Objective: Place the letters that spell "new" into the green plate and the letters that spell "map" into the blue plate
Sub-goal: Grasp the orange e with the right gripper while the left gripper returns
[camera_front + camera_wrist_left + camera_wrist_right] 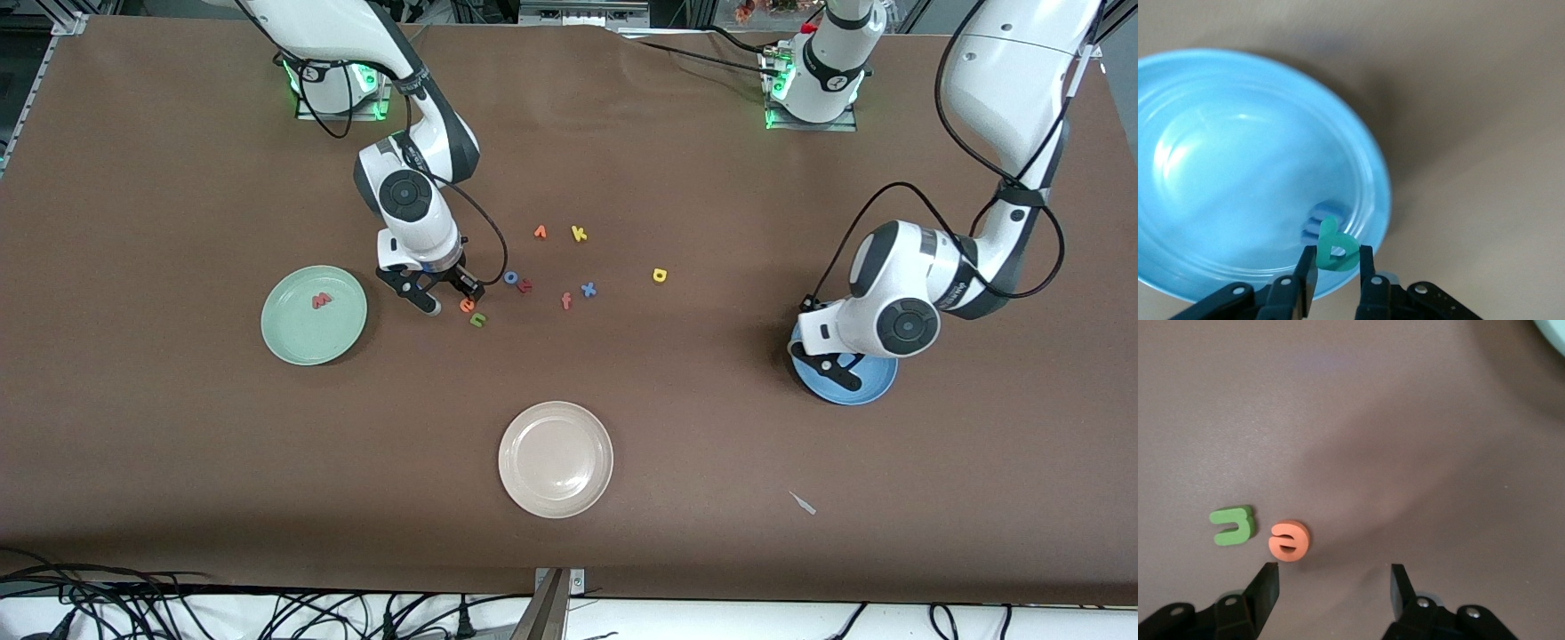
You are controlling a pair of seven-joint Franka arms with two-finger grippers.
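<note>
- The left gripper (pixel 1337 268) is held over the blue plate (pixel 1218 173), toward the left arm's end of the table, with its fingers (pixel 1306 267) pinched on the teal "p" (pixel 1335 245).
- Under the held letter, the blue "m" (pixel 1321 222) is seen lying in the blue plate, close to its rim.
- The right gripper (pixel 1335 587) is held low over the table between the green plate (pixel 314 315) and the cluster of loose letters, with its fingers (pixel 1266 585) spread apart and nothing between them.
- Just beside one of those fingertips the orange-red "e" (pixel 1289 541) is found flat on the table, with the green "n" (pixel 1234 525) just beside it, not touching.
- The salmon-pink "w" (pixel 321 300) is seen lying inside the green plate.
- The yellow "a" (pixel 659 275) is left on the table, toward the left arm's end from the cluster.
- A cream-white plate (pixel 556 459) is placed nearer to the front camera than the letters.
</note>
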